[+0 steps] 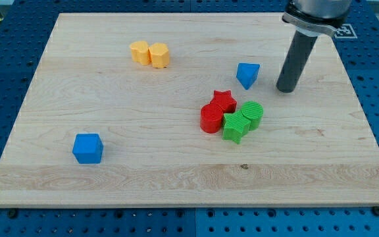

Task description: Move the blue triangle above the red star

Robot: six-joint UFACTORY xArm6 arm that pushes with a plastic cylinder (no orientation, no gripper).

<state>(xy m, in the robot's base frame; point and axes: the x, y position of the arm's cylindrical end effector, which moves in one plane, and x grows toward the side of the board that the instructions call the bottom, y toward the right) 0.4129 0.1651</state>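
The blue triangle (247, 74) lies on the wooden board (143, 164), right of centre. The red star (224, 101) lies below it and slightly to the view's left, a small gap apart. My tip (285, 89) rests on the board just to the view's right of the blue triangle, a short gap away, not touching it. The rod rises from the tip toward the view's top right.
A red cylinder (210, 119) touches the red star's lower left. A green star (234, 127) and a green cylinder (252, 114) sit against the red star's lower right. Two yellow blocks (149, 53) lie at the top left. A blue cube (87, 148) lies at the bottom left.
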